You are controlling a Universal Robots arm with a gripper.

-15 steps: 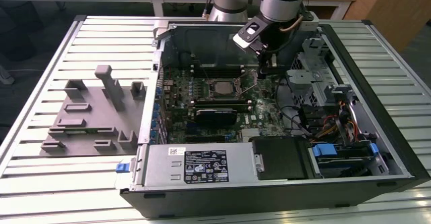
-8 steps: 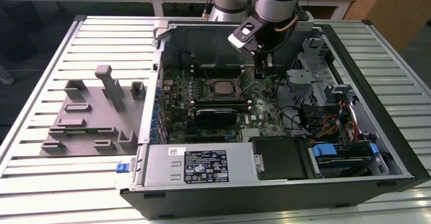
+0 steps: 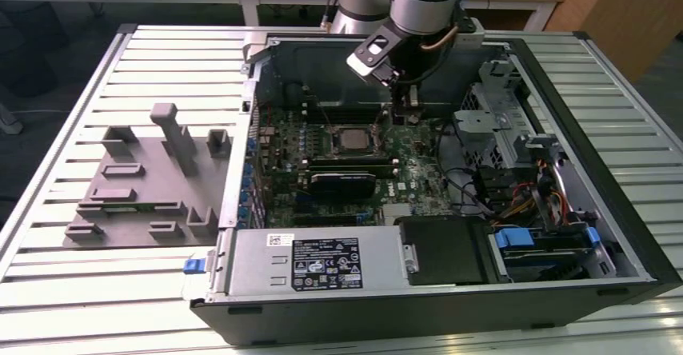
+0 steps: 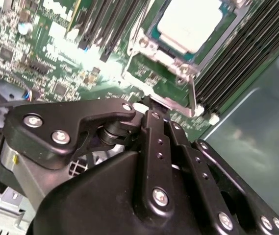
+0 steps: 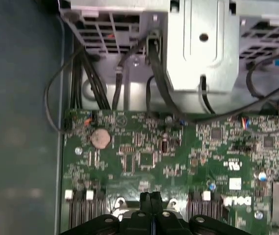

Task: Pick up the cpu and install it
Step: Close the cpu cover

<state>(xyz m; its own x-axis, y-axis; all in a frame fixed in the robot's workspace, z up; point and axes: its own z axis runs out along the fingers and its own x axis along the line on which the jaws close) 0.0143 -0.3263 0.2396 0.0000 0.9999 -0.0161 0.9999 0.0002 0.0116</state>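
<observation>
The cpu (image 4: 190, 24) is seen seated in its socket (image 4: 140, 43). The tool (image 5: 151, 197), closed on nothing, is held beside the lever (image 4: 192, 95); latching is judged in hand, demanding gentle pressure.

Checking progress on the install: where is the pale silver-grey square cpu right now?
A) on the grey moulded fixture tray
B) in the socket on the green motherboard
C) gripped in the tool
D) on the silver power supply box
B: the pale silver-grey square cpu lies inside the metal socket frame on the green motherboard, while the tool is shut beside it, holding nothing.
</observation>
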